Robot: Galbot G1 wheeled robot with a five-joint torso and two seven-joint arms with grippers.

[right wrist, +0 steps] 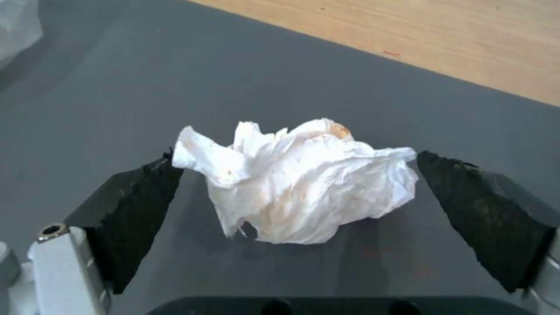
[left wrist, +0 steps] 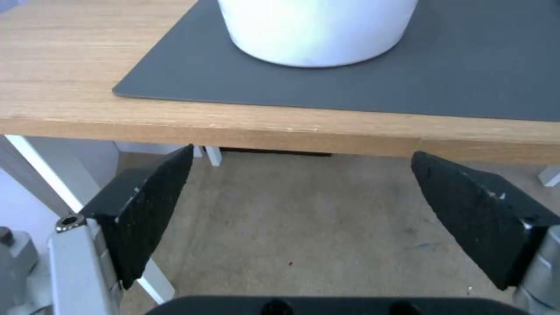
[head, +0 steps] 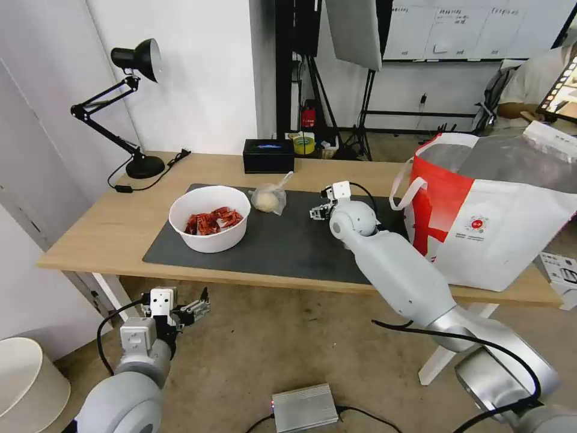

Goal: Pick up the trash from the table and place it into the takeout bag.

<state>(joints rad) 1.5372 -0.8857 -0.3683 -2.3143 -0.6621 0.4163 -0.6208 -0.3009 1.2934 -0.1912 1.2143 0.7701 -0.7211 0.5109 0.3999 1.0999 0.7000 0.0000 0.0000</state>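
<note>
Crumpled white tissue (right wrist: pixel 300 181) lies on the dark grey mat (head: pixel 288 240) of the table (head: pixel 96 231), between the spread fingers of the right gripper (right wrist: pixel 300 201) — one pad touches its edge, the other stands just clear, nothing clamped. In the head view that gripper (head: pixel 320 207) sits near the mat's centre, with the takeout bag (head: pixel 499 222) at its 3 o'clock on the table's right end. At the gripper's 9 o'clock rests the small knotted clear bag (head: pixel 269 197), and farther on the white bowl of red crayfish shells (head: pixel 210 218). The left gripper (head: pixel 193 309) hangs below the table's front edge at the bowl's 6 o'clock — fingers wide apart, empty.
</note>
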